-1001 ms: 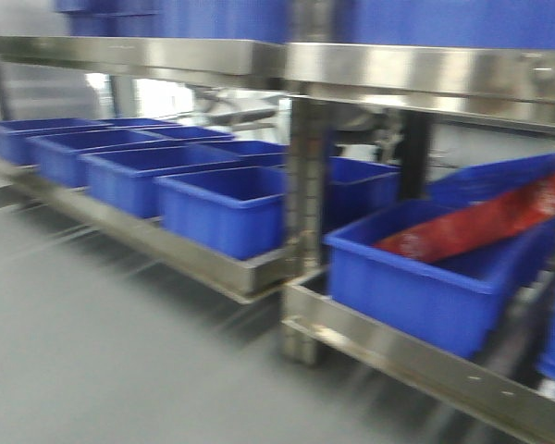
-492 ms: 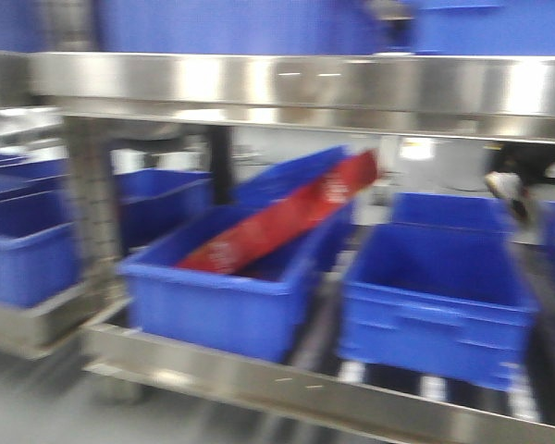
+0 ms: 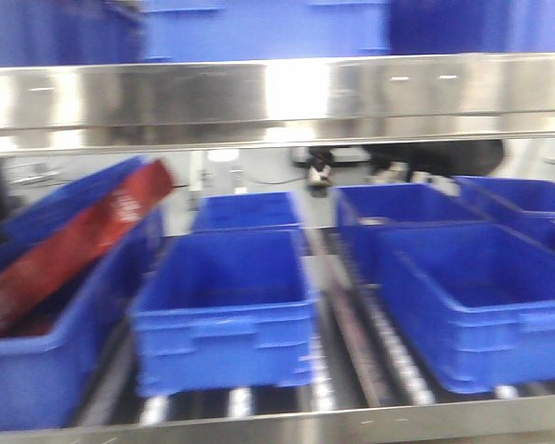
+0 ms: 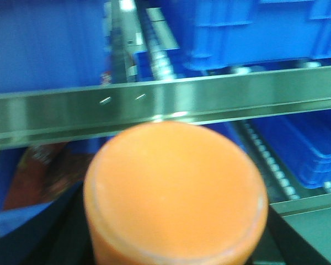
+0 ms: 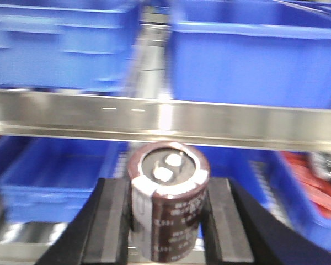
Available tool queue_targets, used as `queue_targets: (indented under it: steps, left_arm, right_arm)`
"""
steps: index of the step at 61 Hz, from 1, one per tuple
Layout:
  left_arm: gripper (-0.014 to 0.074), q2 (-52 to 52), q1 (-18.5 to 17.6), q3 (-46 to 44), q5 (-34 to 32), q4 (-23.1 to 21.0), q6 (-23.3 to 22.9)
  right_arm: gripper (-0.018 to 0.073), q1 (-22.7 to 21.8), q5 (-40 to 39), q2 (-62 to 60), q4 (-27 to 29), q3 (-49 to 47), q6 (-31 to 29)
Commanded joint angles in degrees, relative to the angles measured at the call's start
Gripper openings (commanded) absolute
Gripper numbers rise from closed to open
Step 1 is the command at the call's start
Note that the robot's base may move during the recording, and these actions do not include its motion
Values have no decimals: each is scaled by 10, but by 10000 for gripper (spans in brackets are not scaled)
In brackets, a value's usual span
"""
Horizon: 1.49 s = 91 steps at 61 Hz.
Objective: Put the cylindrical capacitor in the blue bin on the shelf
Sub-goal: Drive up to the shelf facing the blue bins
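Between the dark fingers of the right gripper (image 5: 166, 226), the cylindrical capacitor (image 5: 168, 187) stands upright and clamped, terminals up. It sits on the near side of the shelf (image 5: 165, 118) rail and is not yet inside any blue bin (image 3: 224, 338). The pickup looks done; what remains is reaching past the rail, lowering over an empty bin and letting go, while the left gripper (image 4: 176, 248) seems closed around an orange cylinder (image 4: 174, 187).
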Motion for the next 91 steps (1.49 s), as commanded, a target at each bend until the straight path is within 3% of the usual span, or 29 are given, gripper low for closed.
queue_targets:
  steps: [1,91]
  left_arm:
    - [-111,1,-2,-1,-12,-5,2]
    - [-111,1,-2,-1,-12,-5,2]
  right_arm:
    - [-132,-1,-14,-2,-1,-4,-5]
    - [-132,-1,-14,-2,0,-4,-5]
